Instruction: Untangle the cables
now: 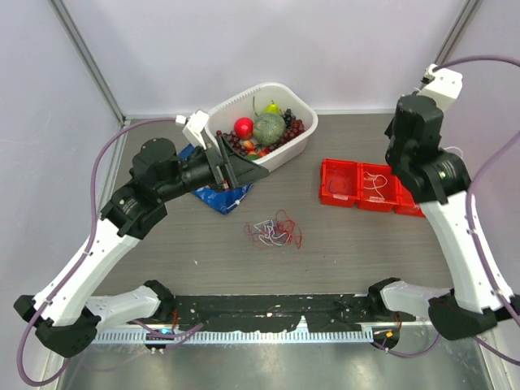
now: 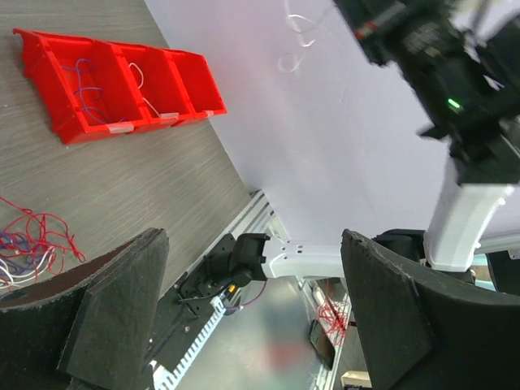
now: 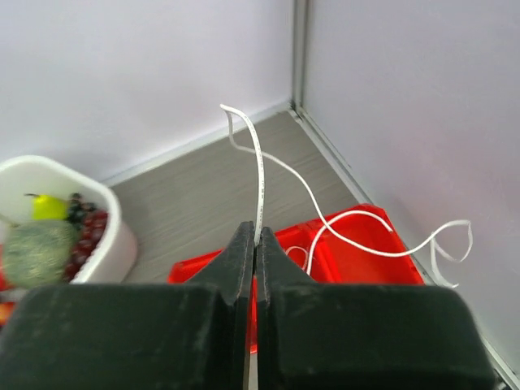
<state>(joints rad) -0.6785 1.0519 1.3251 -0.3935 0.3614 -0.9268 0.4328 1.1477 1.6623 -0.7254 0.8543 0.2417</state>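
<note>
One white cable (image 3: pixel 260 175) in right gripper (image 3: pixel 254 244), apparently high above bins (image 3: pixel 366 266)

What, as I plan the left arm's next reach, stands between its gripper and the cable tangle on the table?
Nothing visible does. The open left gripper hangs over the edge of the blue chip bag; past the bag, only bare table lies before the cable tangle.

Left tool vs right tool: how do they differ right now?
The left tool is wide open and holds nothing; the right tool is shut on a white cable. The left tool sits beside the white basket, over the blue bag; the right tool is up above the red bins, with the cable curling free beyond it. Both have black fingers.
</note>
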